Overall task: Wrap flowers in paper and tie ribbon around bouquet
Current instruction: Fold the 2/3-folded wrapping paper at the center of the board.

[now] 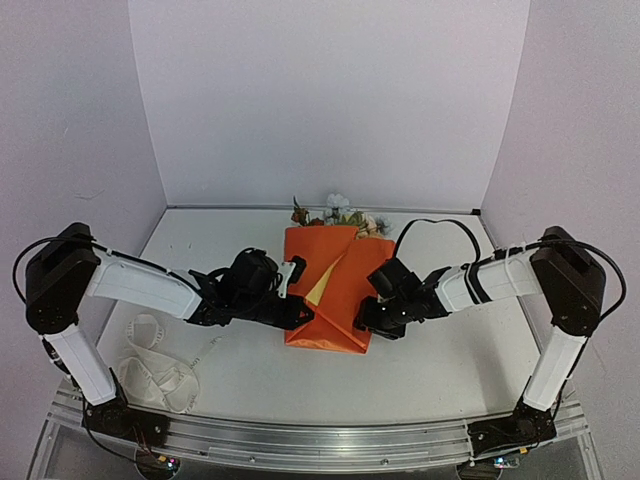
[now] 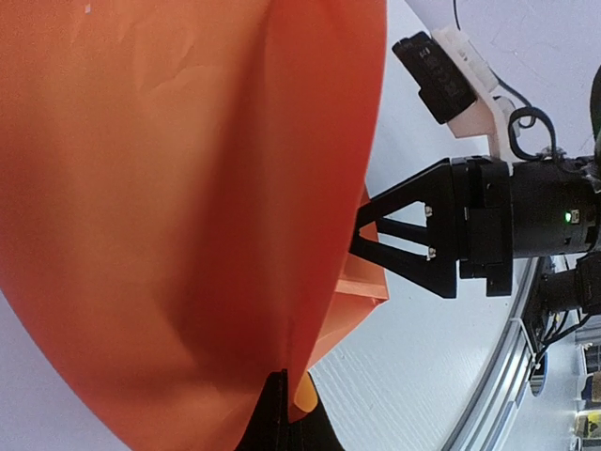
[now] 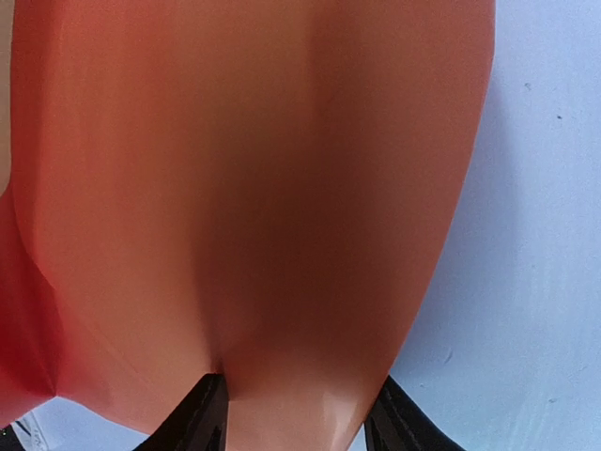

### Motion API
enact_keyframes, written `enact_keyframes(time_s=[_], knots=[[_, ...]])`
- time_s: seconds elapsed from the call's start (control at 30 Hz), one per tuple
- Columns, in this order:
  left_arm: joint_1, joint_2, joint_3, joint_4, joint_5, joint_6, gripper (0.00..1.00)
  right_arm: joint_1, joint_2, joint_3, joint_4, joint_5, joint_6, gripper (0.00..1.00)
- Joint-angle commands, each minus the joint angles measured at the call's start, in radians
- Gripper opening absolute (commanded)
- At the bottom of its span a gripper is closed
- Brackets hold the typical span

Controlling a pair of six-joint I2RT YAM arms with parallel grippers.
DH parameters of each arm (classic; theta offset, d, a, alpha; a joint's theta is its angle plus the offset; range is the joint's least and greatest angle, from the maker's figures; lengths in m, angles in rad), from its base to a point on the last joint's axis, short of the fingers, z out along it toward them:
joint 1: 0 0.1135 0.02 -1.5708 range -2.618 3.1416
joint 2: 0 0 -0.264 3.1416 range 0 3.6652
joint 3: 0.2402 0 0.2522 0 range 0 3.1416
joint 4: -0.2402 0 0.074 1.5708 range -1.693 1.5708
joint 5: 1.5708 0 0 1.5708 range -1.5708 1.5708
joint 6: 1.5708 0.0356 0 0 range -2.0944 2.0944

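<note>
Wrap pinned at its lower end, one fold loose

The paper [image 1: 325, 290] lies mid-frame in the top view, with the flowers [image 1: 340, 215] poking from its upper edge. The left fingers [image 2: 272, 423] are closed on its lower-left edge. The right fingers [image 3: 202, 418] straddle a bulging fold, and I cannot tell whether they grip it. The fold may spring open, or tear if the arms pull apart. The counter [image 1: 420, 380] gives room lower right; the ribbon [image 1: 150, 375] lies lower left.

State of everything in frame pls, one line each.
paper, folded over the flowers, orange side out
flowers, heads poking out the paper's far end
ribbon, loose heap on the table, untied
left gripper, shut on the paper's left edge
right gripper, jaws apart around a paper fold; grip unclear
</note>
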Motion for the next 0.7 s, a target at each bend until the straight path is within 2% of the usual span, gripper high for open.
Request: enact_keyframes(time_s=[0.0, 0.1, 0.3, 0.43, 0.67], knots=[[-0.027, 0.068, 0.104, -0.077, 0.024, 0.057, 0.00, 0.004, 0.021, 0.005, 0.064, -0.032, 0.029, 0.49], [-0.029, 0.075, 0.115, -0.086, -0.009, 0.042, 0.00, 0.004, 0.029, 0.009, 0.064, -0.035, 0.028, 0.48], [-0.031, 0.089, 0.135, -0.099, -0.005, 0.028, 0.00, 0.006, 0.027, 0.006, 0.064, -0.029, 0.016, 0.55], [-0.030, 0.092, 0.119, -0.105, -0.051, 0.000, 0.00, 0.006, -0.004, -0.010, 0.056, -0.012, 0.009, 0.58], [-0.031, 0.014, 0.029, -0.088, -0.143, -0.101, 0.00, 0.048, -0.110, 0.005, -0.111, 0.135, -0.068, 0.56]])
